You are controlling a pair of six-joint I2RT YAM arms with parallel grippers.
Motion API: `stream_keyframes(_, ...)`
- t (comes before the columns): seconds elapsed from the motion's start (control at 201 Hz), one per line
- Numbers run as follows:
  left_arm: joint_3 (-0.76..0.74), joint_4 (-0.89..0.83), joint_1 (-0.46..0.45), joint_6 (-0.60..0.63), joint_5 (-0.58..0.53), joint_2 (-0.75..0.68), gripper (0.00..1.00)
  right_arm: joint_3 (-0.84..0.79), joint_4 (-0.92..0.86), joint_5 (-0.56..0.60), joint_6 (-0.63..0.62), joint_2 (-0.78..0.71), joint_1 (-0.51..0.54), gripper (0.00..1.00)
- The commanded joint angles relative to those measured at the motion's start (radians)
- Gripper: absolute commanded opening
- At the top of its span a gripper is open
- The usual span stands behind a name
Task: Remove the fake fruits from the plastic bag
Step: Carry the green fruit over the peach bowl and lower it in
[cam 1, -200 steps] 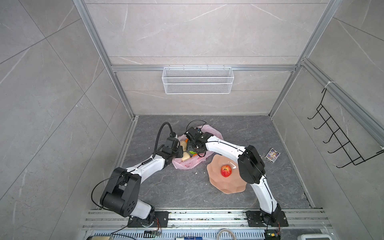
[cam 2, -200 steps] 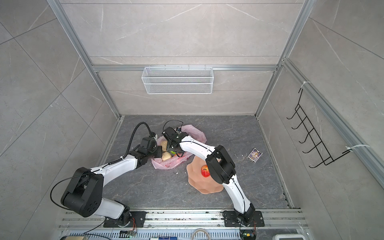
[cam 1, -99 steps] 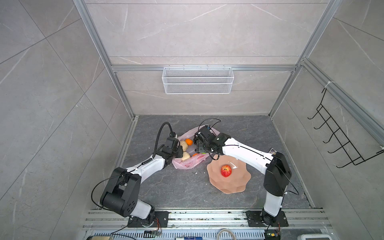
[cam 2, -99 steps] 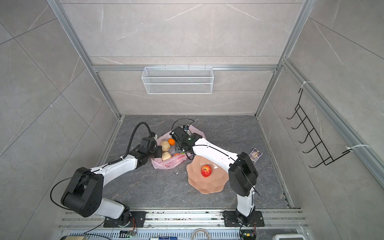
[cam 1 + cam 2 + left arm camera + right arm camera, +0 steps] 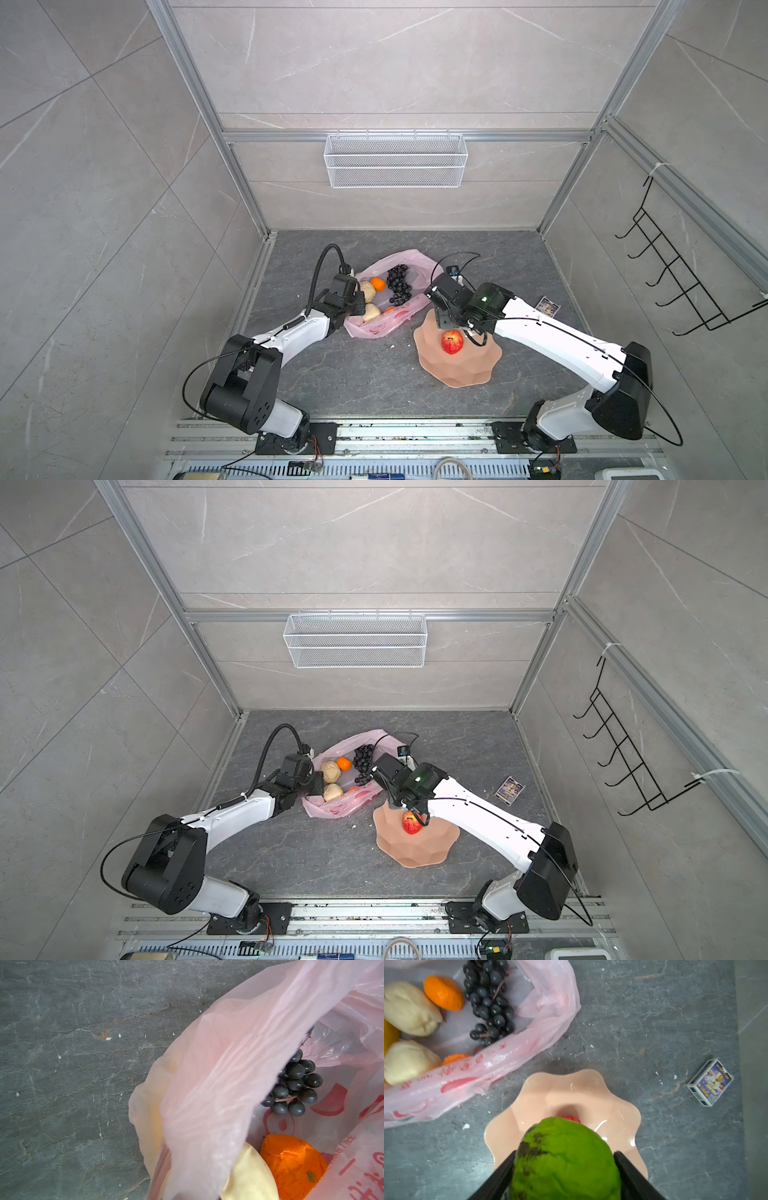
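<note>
Since a second ago the right arm has pulled back out of the plastic bag (image 5: pixel 374 328) and swung over toward the dish. Nearest the robot's bases, a peach wavy-edged dish (image 5: pixel 469 370) sits on the grey floor with a red apple (image 5: pixel 452 343) resting in it, so one fruit is already out. Above the dish's far edge, the right gripper (image 5: pixel 564 1154) is clamped on a bumpy green fruit (image 5: pixel 562 1178), jaws pressed to either side of it (this second fruit is clear of the bag but not yet set down).

Beyond and to the left lies the bag, crinkled pink film with red print, its mouth open upward. The left gripper (image 5: pixel 358 300) is closed at the bag's left rim. In the left wrist view the film is drawn up taut toward it, so it appears to be pinching the rim to hold the mouth open.

Inside the bag are two beige lumpy fruits (image 5: pixel 331 771), an orange (image 5: pixel 378 283), a second orange (image 5: pixel 455 1057) half hidden behind the film, a sliver of yellow banana (image 5: pixel 389 1034) and, farthest back, a dark grape bunch (image 5: pixel 398 284). Roughly a quarter of the job looks done, with six fruits apparently left to lift out. A small printed box (image 5: pixel 549 306) lies well apart on the right.
</note>
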Motion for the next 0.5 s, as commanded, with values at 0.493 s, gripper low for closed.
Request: stream_keyframes(0.493,0.000,0.022,-0.001,0.011,-0.008,-0.004,0.00,-0.174,-0.302,0.089,0.166,0.088,0.115,0.71)
